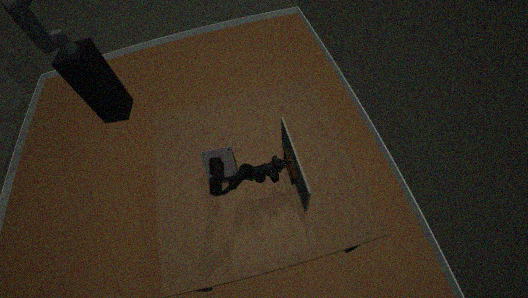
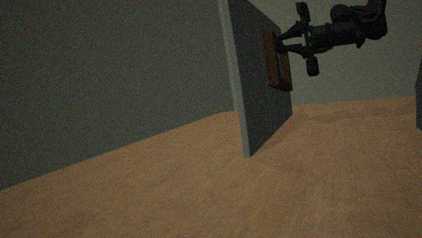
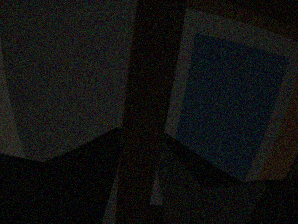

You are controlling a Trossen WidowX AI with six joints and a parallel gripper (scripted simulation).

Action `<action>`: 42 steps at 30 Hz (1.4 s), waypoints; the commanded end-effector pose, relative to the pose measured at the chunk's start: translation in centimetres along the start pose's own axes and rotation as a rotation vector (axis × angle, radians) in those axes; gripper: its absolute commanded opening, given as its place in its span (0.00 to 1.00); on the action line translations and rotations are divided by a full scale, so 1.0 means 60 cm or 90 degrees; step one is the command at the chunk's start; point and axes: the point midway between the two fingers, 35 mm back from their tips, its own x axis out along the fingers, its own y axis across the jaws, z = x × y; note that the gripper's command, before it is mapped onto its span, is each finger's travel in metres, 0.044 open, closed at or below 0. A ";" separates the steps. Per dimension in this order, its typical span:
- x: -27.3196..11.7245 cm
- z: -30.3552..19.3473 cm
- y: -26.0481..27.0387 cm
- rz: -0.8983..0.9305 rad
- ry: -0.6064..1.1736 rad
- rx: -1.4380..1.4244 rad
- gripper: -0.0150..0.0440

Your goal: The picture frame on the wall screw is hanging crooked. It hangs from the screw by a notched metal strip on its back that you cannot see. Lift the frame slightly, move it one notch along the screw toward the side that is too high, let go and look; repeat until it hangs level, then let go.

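Observation:
The picture frame (image 1: 294, 173) (image 2: 272, 73) (image 3: 155, 60) is on the face of the upright wall panel (image 1: 285, 136) (image 2: 256, 116) (image 3: 65, 75). It has a brown wooden border, a pale inner mat and a dark blue picture, which shows right of the gripped bar in the wrist view. My gripper (image 1: 286, 163) (image 2: 280, 43) (image 3: 140, 138) is shut on one side bar of the frame, with a finger on each side of it. The screw and the notched strip are hidden. The views are dark and oblique, so I cannot tell whether the frame is level.
The arm reaches to the panel from its pale base plate (image 1: 226, 158). A large dark box (image 1: 95, 85) shows at the upper left of the top view. Another dark object (image 2: 419, 100) is cut off at the right edge of the exterior view. The wooden surface (image 2: 180, 180) lies below.

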 end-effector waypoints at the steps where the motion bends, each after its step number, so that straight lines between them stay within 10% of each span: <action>1: 0.000 0.000 0.000 0.000 -0.001 -0.001 0.25; 31: 0.000 -0.001 0.001 0.000 -0.001 -0.102 0.25; 42: 0.000 -0.001 0.001 0.002 0.001 -0.089 0.69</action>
